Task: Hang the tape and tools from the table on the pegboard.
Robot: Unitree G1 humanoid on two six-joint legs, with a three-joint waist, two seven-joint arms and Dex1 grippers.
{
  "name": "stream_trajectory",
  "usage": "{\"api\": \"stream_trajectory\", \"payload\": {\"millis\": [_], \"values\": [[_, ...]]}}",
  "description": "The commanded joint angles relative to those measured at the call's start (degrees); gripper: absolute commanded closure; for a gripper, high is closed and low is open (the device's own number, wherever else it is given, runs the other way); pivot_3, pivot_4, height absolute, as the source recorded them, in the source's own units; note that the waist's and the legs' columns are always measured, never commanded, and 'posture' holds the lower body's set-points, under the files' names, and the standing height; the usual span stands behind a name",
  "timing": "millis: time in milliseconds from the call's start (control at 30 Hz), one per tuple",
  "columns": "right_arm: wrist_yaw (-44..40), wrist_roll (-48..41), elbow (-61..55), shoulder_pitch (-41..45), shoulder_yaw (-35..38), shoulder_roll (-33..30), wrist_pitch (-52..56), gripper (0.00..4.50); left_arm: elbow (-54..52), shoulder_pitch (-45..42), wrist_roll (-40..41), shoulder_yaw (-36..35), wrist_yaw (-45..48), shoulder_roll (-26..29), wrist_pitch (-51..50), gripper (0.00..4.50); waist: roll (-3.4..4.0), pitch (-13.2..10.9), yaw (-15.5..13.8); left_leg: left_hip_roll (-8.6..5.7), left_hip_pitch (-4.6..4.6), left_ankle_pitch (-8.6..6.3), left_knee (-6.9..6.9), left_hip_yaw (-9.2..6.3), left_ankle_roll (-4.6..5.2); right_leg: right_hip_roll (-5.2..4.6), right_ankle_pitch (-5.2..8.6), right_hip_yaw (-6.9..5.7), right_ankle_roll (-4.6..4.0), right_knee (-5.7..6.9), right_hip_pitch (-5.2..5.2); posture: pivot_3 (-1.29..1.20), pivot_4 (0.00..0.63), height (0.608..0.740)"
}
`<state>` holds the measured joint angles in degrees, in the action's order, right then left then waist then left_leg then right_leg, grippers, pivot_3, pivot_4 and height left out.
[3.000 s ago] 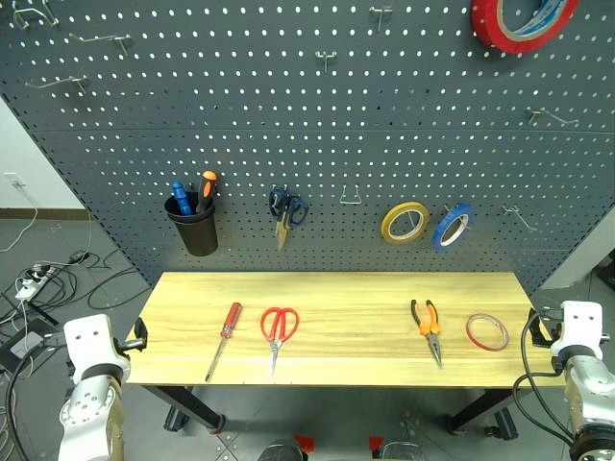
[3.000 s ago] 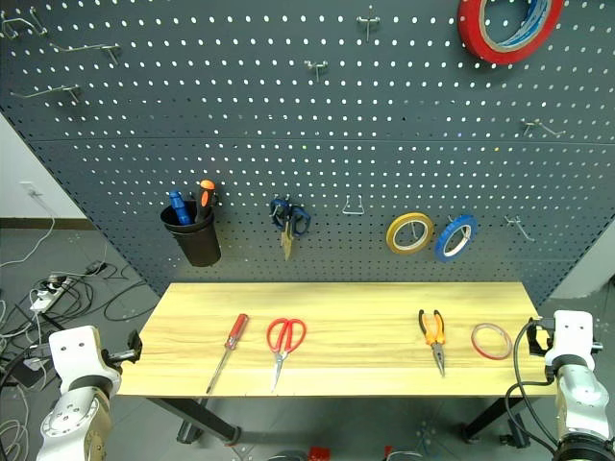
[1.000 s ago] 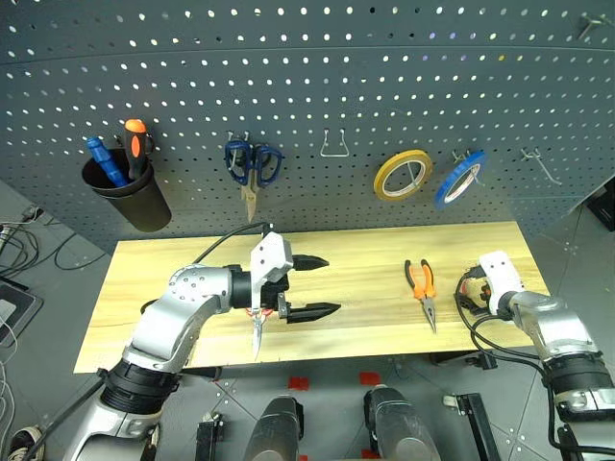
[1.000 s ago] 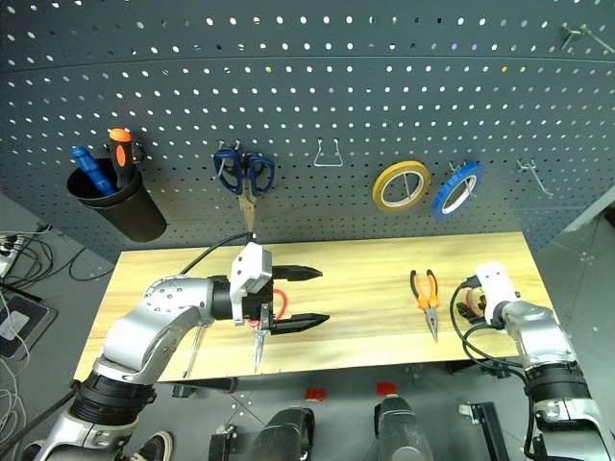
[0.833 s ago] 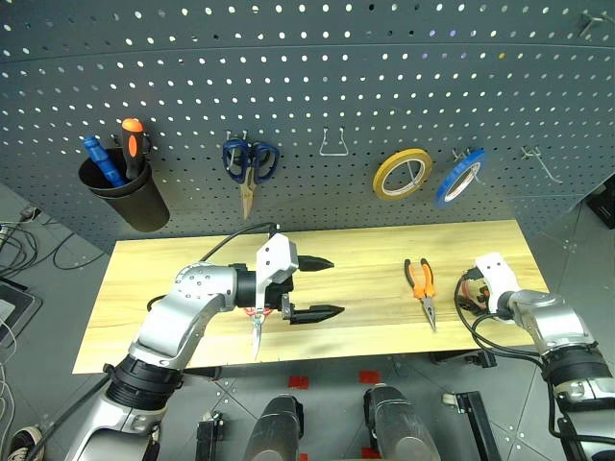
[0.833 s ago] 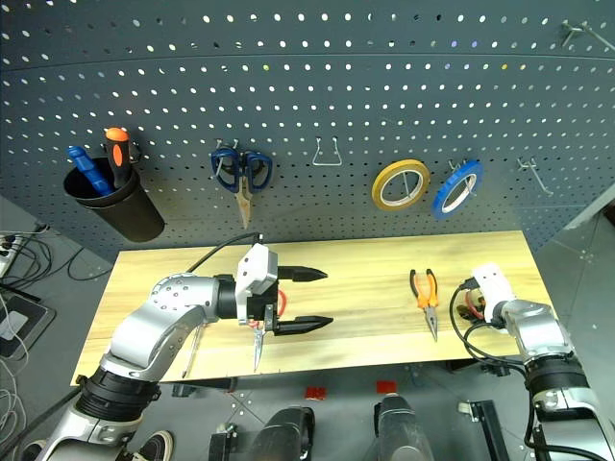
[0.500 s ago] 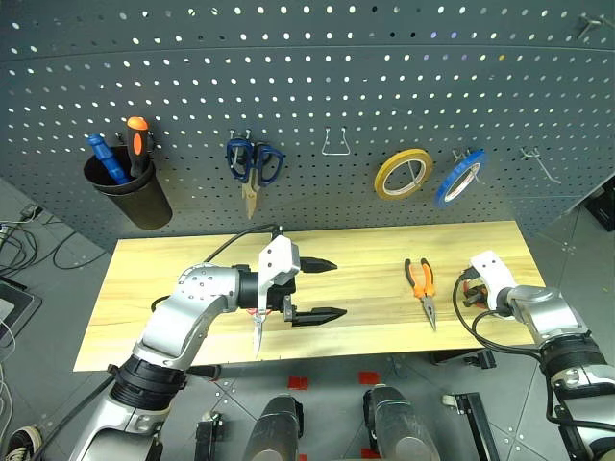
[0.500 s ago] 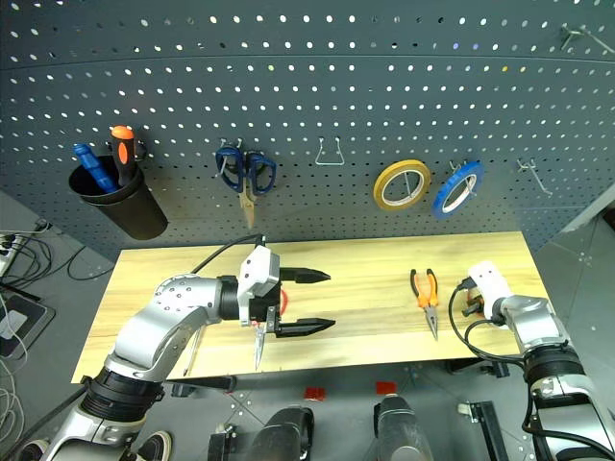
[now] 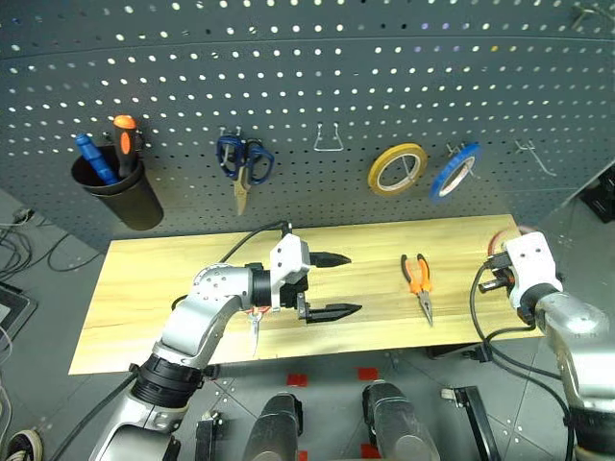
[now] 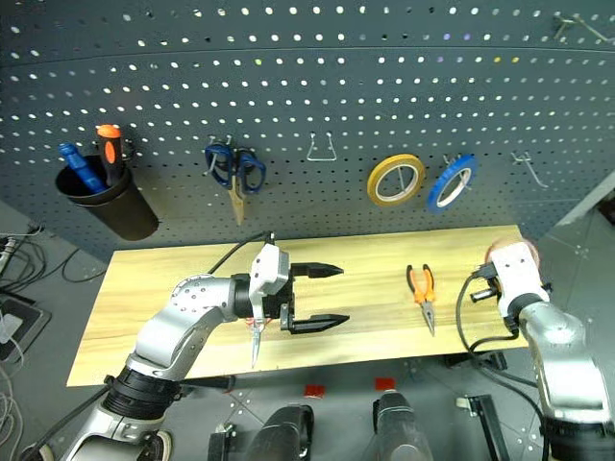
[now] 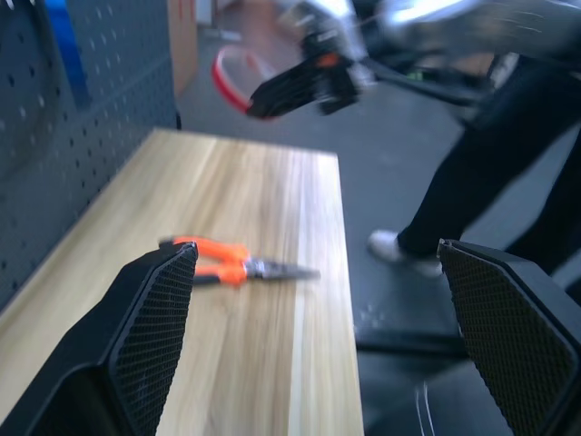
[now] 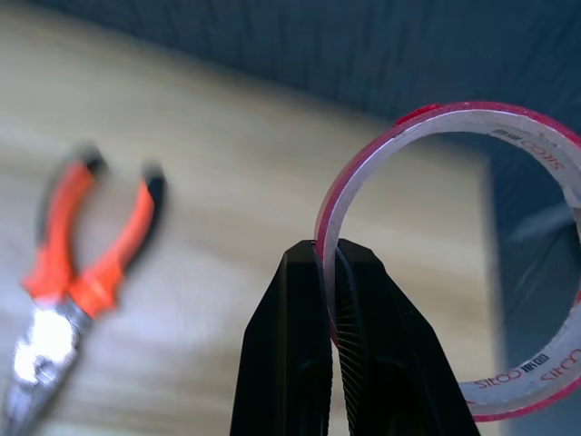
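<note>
Taking the table (image 9: 135, 279) as the landmark and reading across from its left end: above that end, on the pegboard (image 9: 307, 86), hangs a black cup (image 9: 120, 197) of tools, then the blue-handled scissors (image 9: 240, 163).

Over the table's middle, the left gripper (image 9: 332, 284) hovers with its jaws spread wide and nothing between them, pointing toward the table's right end. Under its wrist lie the red-handled scissors (image 9: 254, 327); only their blades and a sliver of red peek out. The screwdriver cannot be made out.

Right of centre, the long-nose pliers (image 9: 418, 281) lie flat on the table, untouched. Above them on the board hang an empty wire hook (image 9: 330, 140), the yellow roll (image 9: 396, 169) and the blue roll (image 9: 452, 171).

At the table's right end, the right gripper (image 12: 331, 263) is clenched on the rim of the red tape ring (image 12: 454, 254), held in the air clear of the table.

The step in hand looks like carrying the tape to the board. The next move calls for picking a free hook, perhaps the one above the table's right corner (image 9: 534, 157), and bringing the ring's opening square onto its tip before letting go; a tilted ring would likely slip off.
</note>
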<state>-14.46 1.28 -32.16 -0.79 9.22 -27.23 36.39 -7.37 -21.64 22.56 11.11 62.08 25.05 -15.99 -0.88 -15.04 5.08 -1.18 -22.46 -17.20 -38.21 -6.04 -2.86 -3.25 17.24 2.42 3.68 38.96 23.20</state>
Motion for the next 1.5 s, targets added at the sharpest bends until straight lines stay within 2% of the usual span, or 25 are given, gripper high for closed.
{"api": "stream_trajectory", "payload": {"millis": [33, 167, 333, 533, 633, 767, 933, 1100, 1167, 1267, 1400, 1500], "values": [[5.2, 4.7, -8.6, 0.9, -3.4, 2.7, -5.2, 4.47, -0.2, -1.4, 0.9, -0.9, -1.1, -1.7, 1.2, 0.0, 0.0, 0.0, 0.5, -0.03, 0.04, 0.02, -0.01, 0.02, 0.03, 0.0, -0.02, 0.05, -0.02, 0.05, 0.01, -0.18, 0.267, 0.74], [8.0, 4.7, -2.1, 9.4, -0.1, 4.2, -8.5, 4.47, 0.8, -3.4, -0.8, -0.1, -2.5, -3.8, 2.7, 0.0, -0.01, 0.0, 1.0, -0.11, 0.03, 0.1, -0.16, 0.06, 0.09, -0.02, -0.17, 0.12, 0.02, 0.02, -0.03, -0.18, 0.265, 0.74], [8.0, 1.1, 15.0, 21.1, 5.8, 3.0, -12.3, 4.47, 1.4, -4.5, -2.2, 1.4, -3.6, -6.0, 3.2, 0.0, -0.01, 0.0, 1.1, -0.1, -0.14, 0.12, -0.39, 0.0, 0.06, -0.01, -0.18, 0.03, 0.01, -0.01, -0.03, -0.17, 0.259, 0.74], [6.0, -3.7, 36.5, 32.1, 9.0, 2.0, -18.7, 4.47, 1.7, -5.1, -3.0, 1.6, -5.1, -7.8, 4.0, 0.0, 0.0, 0.0, 1.5, -0.1, -0.19, 0.07, -0.47, 0.15, 0.15, 0.0, -0.18, 0.09, 0.01, 0.04, 0.03, -0.16, 0.256, 0.74], [2.7, -7.5, 42.4, 34.8, 9.8, 2.2, -19.5, 4.47, 1.8, -5.0, -3.3, 1.7, -5.6, -7.8, 4.3, 0.0, 0.0, 0.0, 1.7, -0.09, -0.2, 0.07, -0.5, 0.32, 0.15, 0.0, -0.18, 0.09, 0.01, 0.05, 0.02, -0.16, 0.256, 0.74], [2.3, -9.8, 40.2, 31.8, 10.1, 3.4, -19.3, 3.28, 1.7, -3.7, -3.8, 1.2, -5.8, -6.3, 4.3, 0.0, 0.0, 0.0, 1.6, -0.04, -0.26, 0.08, -0.51, 0.34, 0.12, -0.01, -0.18, 0.07, 0.01, 0.02, 0.04, -0.14, 0.255, 0.74], [4.0, -8.7, 28.2, 21.1, 6.9, 5.2, -13.0, 1.58, 5.1, -2.7, -6.6, 1.3, -3.8, -1.7, 7.0, 0.0, 0.01, 0.0, 1.3, -0.04, -0.26, 0.08, -0.55, 0.17, 0.13, -0.02, -0.18, 0.08, 0.01, 0.06, 0.04, -0.14, 0.257, 0.74], [8.6, -8.4, 9.4, 8.4, -0.4, 10.4, 6.6, 0.04, 12.8, -2.6, -10.8, 1.4, 0.1, 6.8, 8.0, 0.0, 0.1, 0.0, 1.6, -0.02, -0.25, 0.03, -0.51, 0.03, 0.21, 0.01, -0.18, 0.08, 0.01, 0.1, 0.09, -0.14, 0.265, 0.74], [10.7, -7.2, 5.2, 6.6, -4.1, 12.3, 13.0, 0.04, 14.5, -2.6, -10.8, 1.3, 1.7, 8.8, 7.6, 0.0, 0.15, -0.1, 1.6, -0.04, -0.25, 0.02, -0.51, 0.03, 0.23, 0.02, -0.18, 0.11, 0.01, 0.12, 0.13, -0.14, 0.268, 0.74], [15.1, -3.2, 3.1, 8.4, -12.0, 14.6, 25.5, 0.04, 14.9, -2.1, -9.7, 1.0, 5.4, 11.5, 7.0, 0.0, 0.16, -0.1, 1.5, -0.09, -0.26, 0.02, -0.53, 0.0, 0.23, -0.02, -0.18, 0.11, 0.01, 0.1, 0.14, -0.14, 0.268, 0.74], [15.6, -2.7, 7.6, 11.7, -15.2, 17.3, 25.5, 0.04, 14.1, -1.6, -8.4, 0.2, 8.0, 13.1, 6.6, 0.0, 0.17, -0.1, 1.4, -0.09, -0.27, 0.02, -0.52, -0.05, 0.23, -0.02, -0.18, 0.06, 0.01, 0.07, 0.15, -0.13, 0.262, 0.74], [15.7, -2.5, 14.6, 15.1, -14.8, 18.9, 24.0, 0.04, 13.9, -1.3, -8.3, -0.3, 8.6, 13.9, 6.2, 0.0, 0.16, -0.1, 1.3, -0.1, -0.3, 0.02, -0.53, -0.08, 0.23, -0.03, -0.18, 0.02, 0.01, 0.05, 0.15, -0.13, 0.262, 0.74]]}}
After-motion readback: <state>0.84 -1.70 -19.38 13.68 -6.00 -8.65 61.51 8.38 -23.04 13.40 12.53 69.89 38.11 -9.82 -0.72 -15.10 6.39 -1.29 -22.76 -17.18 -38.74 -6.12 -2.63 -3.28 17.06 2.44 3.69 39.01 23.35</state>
